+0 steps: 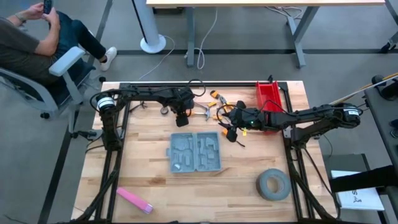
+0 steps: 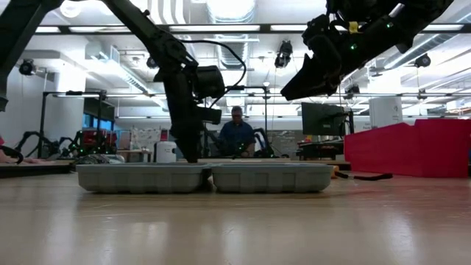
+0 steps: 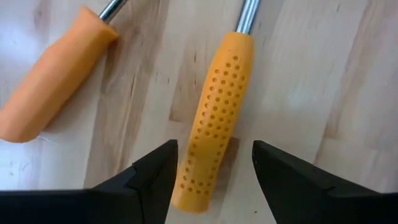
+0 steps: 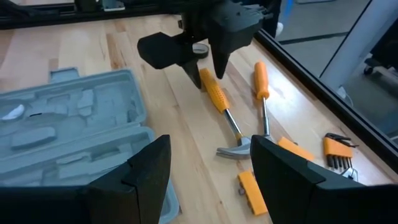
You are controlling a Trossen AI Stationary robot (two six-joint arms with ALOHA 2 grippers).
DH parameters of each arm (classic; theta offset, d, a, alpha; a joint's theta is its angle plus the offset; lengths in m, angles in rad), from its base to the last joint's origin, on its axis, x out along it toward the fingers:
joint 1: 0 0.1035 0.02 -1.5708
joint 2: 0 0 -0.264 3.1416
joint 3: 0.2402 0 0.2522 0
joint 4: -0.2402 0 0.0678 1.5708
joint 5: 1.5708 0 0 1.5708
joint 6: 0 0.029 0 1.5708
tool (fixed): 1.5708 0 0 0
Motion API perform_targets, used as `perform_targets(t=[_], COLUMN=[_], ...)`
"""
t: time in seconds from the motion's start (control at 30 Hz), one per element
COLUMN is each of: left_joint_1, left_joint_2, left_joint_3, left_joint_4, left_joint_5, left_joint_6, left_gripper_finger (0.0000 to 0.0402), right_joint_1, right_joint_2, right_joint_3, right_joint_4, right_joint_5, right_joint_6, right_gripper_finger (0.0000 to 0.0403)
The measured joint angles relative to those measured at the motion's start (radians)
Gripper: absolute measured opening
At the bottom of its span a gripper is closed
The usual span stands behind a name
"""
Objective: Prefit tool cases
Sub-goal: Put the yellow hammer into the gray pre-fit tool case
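The case [image 1: 195, 151] lies open and flat near the middle of the table [image 1: 155, 180], both halves up, empty moulded recesses showing. No writing can be read on it.

The left gripper [image 3: 211, 171] is down at the table's far edge, just beyond the case. Its fingers [image 3: 152, 177] stand apart on either side of the dotted orange handle of a hammer [image 4: 225, 115]; gaps show on both sides, so nothing is clamped. A smooth-handled orange screwdriver [image 4: 261, 84] lies just beside the hammer.

The right gripper [image 1: 231, 126] hangs above the table, between the case and the red bin [image 1: 270, 99] at the far right corner. Its fingers [image 4: 146, 171] are spread and hold nothing. Below it lie more orange pieces and a set of dark hex keys [image 4: 339, 152].

A grey tape roll [image 1: 273, 185] sits near the right front corner, a pink block [image 1: 134, 200] near the left front corner. No label reads on either.

A person [image 1: 37, 37] sits beyond the far left corner.
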Motion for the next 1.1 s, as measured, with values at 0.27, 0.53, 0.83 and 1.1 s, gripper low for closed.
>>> perform_targets(t=[0.27,0.53,0.83,1.1], left_joint_1=[0.000,-0.001,-0.002,-0.007], left_joint_2=[0.000,0.000,0.000,0.000], left_joint_3=[-0.002,-0.010,-0.022,-0.024], left_joint_4=[0.044,0.052,0.055,0.052], left_joint_5=[0.000,-0.001,-0.001,0.000], left_joint_6=[0.001,0.001,-0.015,-0.033], left_gripper_finger=[0.0247,0.0254,0.0208,0.0146], right_joint_1=[0.000,0.000,0.000,0.000], right_joint_2=[0.000,0.000,0.000,0.000], right_joint_3=[0.000,0.000,0.000,0.000], right_joint_4=[0.001,0.000,0.000,-0.008], right_joint_5=[-0.023,-0.023,-0.023,-0.015], right_joint_6=[0.003,0.003,0.003,0.003], right_gripper_finger=[0.0199,0.0199,0.0199,0.0199])
